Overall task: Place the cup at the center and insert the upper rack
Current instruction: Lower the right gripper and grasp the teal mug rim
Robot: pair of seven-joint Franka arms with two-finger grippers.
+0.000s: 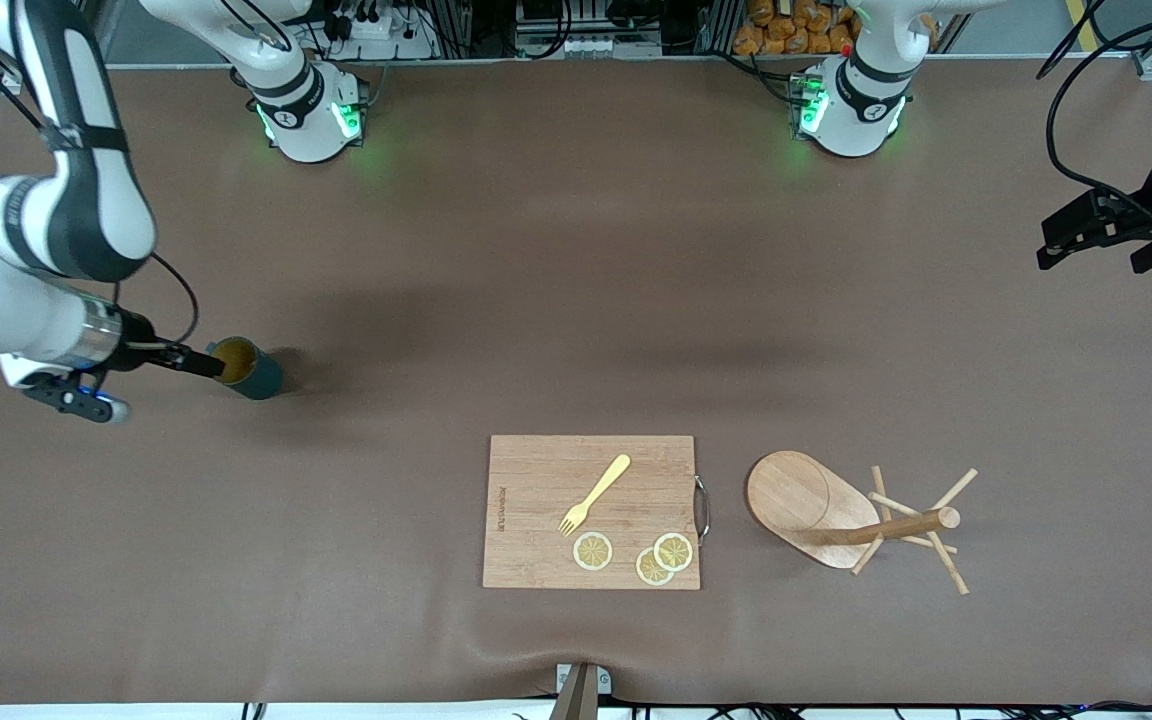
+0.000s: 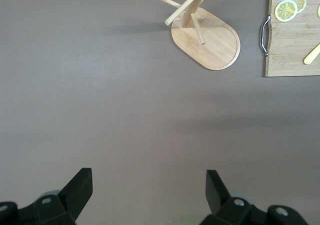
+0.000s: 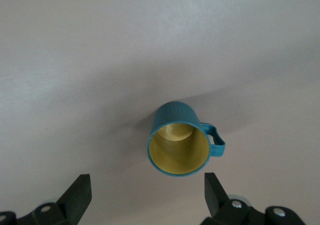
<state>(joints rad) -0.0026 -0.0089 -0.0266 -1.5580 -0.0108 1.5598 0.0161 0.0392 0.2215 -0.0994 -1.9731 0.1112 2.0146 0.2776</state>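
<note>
The cup [image 1: 248, 368] stands upright toward the right arm's end of the table, well apart from the cutting board [image 1: 591, 512]. The right gripper [image 3: 145, 192] moves toward it, still well above its rim, fingers spread wide, apparently lining up a grasp. The upper rack [image 1: 861, 520] waits beside the board. The left gripper [image 2: 149, 185] waits, fingers apart, empty.

- A robotics lab, not a home kitchen.
- Two white arm bases [image 1: 311, 110] with green lights stand bolted at the edge of a wide brown-covered worktop [image 1: 536, 300].
- Cables, a power strip [image 1: 376, 25] and metal framing line the edge by the bases.
</note>
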